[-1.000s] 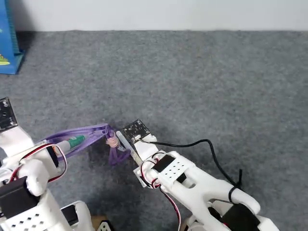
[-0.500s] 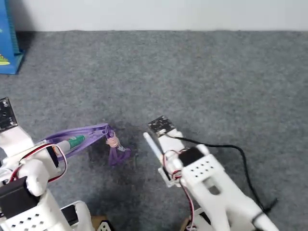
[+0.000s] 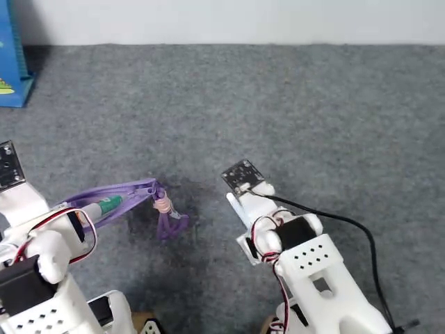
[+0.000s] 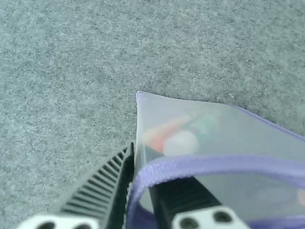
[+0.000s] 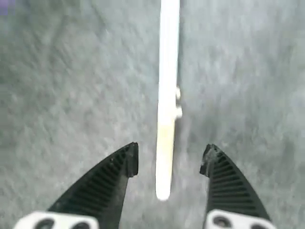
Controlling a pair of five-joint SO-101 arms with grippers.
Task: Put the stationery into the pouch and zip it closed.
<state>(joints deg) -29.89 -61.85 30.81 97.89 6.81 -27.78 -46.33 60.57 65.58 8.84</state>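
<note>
Left claw (image 4: 138,160) is clamped on the purple zip edge of the translucent plastic pouch (image 4: 209,138). The pouch sits at about 8 o'clock on the grey carpet (image 3: 292,104), and its purple pull tab (image 3: 167,224) points toward 3 o'clock. Inside this one pouch are three blurred shapes: one orange (image 4: 159,133), one green (image 4: 204,125), one white (image 4: 180,143). Right claw (image 5: 169,162), at about 6 o'clock, has its jaws apart, with one thin white stick (image 5: 167,86) between them, touching neither. One blue box (image 3: 10,62) stands at 10 o'clock.
</note>
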